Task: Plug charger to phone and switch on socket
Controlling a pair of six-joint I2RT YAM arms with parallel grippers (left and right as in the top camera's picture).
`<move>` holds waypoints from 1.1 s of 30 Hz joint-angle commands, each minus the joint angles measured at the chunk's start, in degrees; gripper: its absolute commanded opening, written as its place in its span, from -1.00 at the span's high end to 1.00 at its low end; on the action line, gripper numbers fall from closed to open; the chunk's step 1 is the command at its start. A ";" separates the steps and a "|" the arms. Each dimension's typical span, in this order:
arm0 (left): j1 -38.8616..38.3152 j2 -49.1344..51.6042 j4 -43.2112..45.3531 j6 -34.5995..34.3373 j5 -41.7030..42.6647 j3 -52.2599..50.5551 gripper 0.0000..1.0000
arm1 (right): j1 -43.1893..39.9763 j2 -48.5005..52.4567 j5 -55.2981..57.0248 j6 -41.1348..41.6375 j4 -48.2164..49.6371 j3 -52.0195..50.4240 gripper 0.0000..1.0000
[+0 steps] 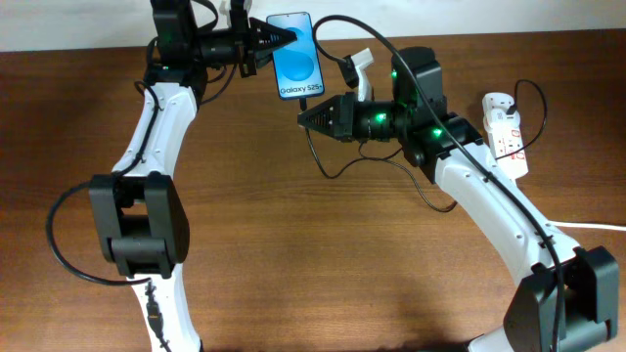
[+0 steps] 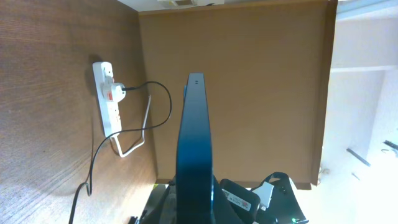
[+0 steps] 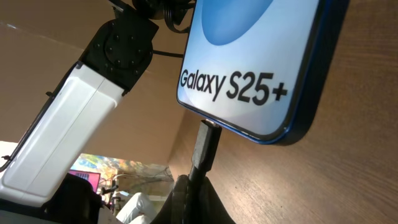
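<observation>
The phone [image 1: 295,56], blue screen with "Galaxy S25+" text, is held at the table's far edge by my left gripper [image 1: 266,41], which is shut on its left side. In the left wrist view the phone [image 2: 194,143] shows edge-on between the fingers. My right gripper [image 1: 305,115] is shut on the charger plug [image 3: 205,144], whose tip touches the phone's bottom edge [image 3: 261,93]. The thin black charger cable [image 1: 337,161] loops on the table under the right arm. The white socket [image 1: 504,132] lies at the right, also seen in the left wrist view [image 2: 107,94], with a plug in it.
A white cord [image 1: 587,226] runs off the right edge from the socket. A white object [image 1: 360,66] sits behind the right gripper. The left arm's base [image 1: 137,225] stands at the left, the right arm's base [image 1: 431,350] at the lower right.
</observation>
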 commanded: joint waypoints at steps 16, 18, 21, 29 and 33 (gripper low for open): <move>-1.99 -0.46 0.28 1.31 5.88 0.63 1.00 | -0.50 -0.33 4.15 0.35 0.39 0.35 0.67; -1.95 -0.46 0.28 1.31 5.88 0.63 1.00 | -0.52 -0.33 4.11 0.33 -0.11 0.35 0.62; -1.95 -0.46 0.28 1.31 5.66 0.63 1.00 | -0.52 -0.33 2.78 0.31 -0.48 0.35 0.54; -0.92 -0.46 0.28 1.38 5.44 0.63 1.00 | -0.66 -0.33 0.83 0.28 -0.66 0.35 0.11; 1.33 -0.46 0.26 4.70 8.55 0.63 1.00 | -1.33 -0.35 -0.31 0.26 -0.61 0.35 -0.20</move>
